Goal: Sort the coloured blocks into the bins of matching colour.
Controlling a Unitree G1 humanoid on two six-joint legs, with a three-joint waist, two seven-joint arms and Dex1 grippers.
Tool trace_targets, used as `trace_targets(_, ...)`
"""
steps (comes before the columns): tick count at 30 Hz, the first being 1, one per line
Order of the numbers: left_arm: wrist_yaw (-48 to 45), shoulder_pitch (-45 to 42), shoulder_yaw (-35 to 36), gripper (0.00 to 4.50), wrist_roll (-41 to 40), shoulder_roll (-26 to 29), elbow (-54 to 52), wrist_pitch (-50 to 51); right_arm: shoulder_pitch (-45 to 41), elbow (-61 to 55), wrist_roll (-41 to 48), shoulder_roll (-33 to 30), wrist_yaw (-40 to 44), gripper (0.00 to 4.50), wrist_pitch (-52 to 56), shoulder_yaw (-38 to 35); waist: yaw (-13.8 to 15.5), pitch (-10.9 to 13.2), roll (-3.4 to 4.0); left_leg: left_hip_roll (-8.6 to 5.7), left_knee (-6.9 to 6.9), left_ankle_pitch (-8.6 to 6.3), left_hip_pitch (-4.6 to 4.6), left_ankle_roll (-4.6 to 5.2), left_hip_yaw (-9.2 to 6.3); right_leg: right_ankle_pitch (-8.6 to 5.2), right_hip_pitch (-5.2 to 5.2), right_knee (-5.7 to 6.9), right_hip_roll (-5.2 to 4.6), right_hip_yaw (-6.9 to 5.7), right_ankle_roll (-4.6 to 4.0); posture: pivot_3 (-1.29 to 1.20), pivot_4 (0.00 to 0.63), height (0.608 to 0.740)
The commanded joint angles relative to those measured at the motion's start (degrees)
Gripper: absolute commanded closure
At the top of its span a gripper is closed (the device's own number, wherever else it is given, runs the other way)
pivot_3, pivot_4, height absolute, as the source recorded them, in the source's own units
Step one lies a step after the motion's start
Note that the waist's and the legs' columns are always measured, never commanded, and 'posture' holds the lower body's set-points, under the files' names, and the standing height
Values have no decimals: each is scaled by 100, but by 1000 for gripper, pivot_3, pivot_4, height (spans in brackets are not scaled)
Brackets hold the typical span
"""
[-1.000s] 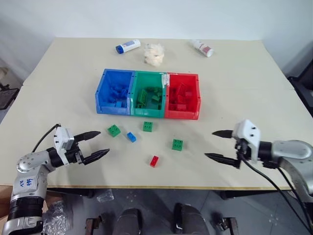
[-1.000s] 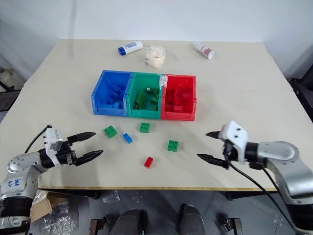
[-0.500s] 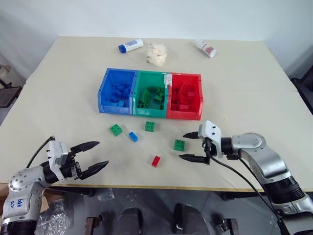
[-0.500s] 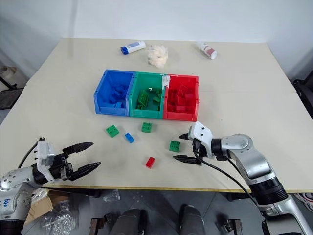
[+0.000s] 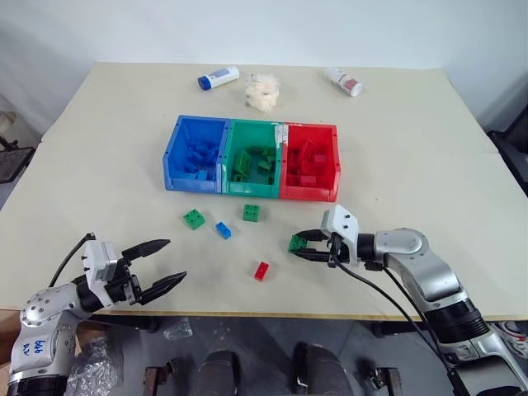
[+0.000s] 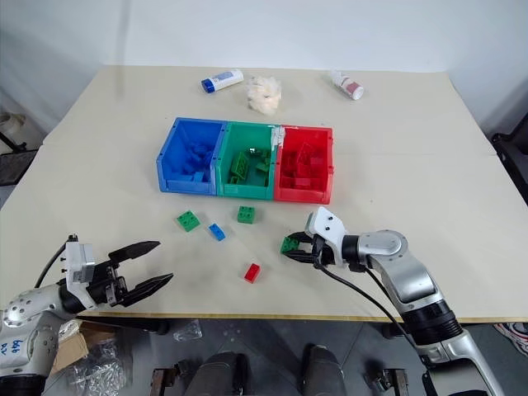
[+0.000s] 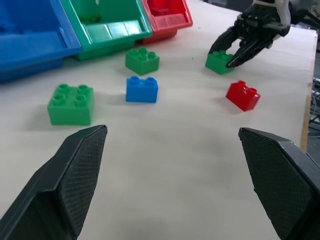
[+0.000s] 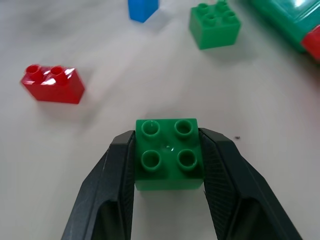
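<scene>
My right gripper point(image 8: 167, 150) is clamped on a green block point(image 8: 168, 154), one finger pressed flat to each of its sides. It is a small square brick of glossy plastic with four round studs on top, sitting on the pale table point(image 5: 99, 165) in front of the red bin point(image 5: 309, 172) and a little nearer to me. My left gripper point(image 5: 161, 264) hangs spread wide over the near left part of the table with nothing between its two fingers.

Four more blocks lie loose between me and the bins. A green square one point(image 5: 252, 213) with four studs sits just in front of the green bin point(image 5: 254, 167), and another green square one point(image 5: 194, 219) lies to its left, in front of the blue bin point(image 5: 196, 163). A blue block point(image 5: 223, 230), narrower with two studs, lies between those two and slightly closer to me. A red block point(image 5: 261, 271), also two-studded, lies nearest the table's edge, to the left of the brick I hold and apart from it.

The three bins stand joined in a row, blue, green, red from my left, each opaque and each already holding bricks of its own colour
</scene>
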Motion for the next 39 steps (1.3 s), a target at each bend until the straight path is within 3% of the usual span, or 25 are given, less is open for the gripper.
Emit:
trace_targets(1,55,-128,1,0,-2,-68,47,-164,-202,-579,408,284,-432,3042,315,-483,-8,0,0,0,0,0,0,0,0,0,-1,1,1,0,0,0,150,740)
trace_targets(8,89,-326,-77,0,70,-166,239,-273,-899,-464,380,678,-943,3042,568,-560,-12,0,0,7,3,0,0,-1,3,4,-4,3,6,1,-7,0,150,740)
trace_targets(12,203,-379,-142,0,114,-251,212,-327,-2404,1547,-45,1695,-1683,3042,-226,-591,-144,4,5,15,11,2,-6,-2,24,12,-19,12,10,11,-14,0,150,740)
trace_targets(16,253,-495,-157,0,128,-257,308,-369,-3094,3003,-275,2231,-2139,3042,-1057,-800,-173,3,5,37,10,1,-2,-17,26,9,-29,33,27,11,-24,0,150,740)
trace_targets(20,296,-594,-175,0,137,-251,331,-391,-3207,3464,-450,2450,-2233,1684,-1596,-781,-152,3,5,40,8,-8,-8,-17,35,8,-36,29,29,10,-25,0,150,740)
trace_targets(25,263,-775,-182,0,163,-214,524,-441,-2168,2100,-242,1872,-1321,47,-1213,-638,-135,3,5,40,10,-10,-19,-15,42,9,-51,27,29,12,-24,0,150,740)
trace_targets(32,116,-1061,-329,0,212,-235,809,-490,-770,237,232,558,-285,47,-475,-767,-178,3,5,44,36,-12,-55,-13,58,16,-93,38,29,21,-26,0,150,740)
trace_targets(39,-174,-1374,-451,0,281,-156,1273,-565,495,-804,674,-860,449,47,62,-1244,-117,3,4,49,38,-8,-58,-15,57,18,-96,38,35,20,-32,0,150,740)
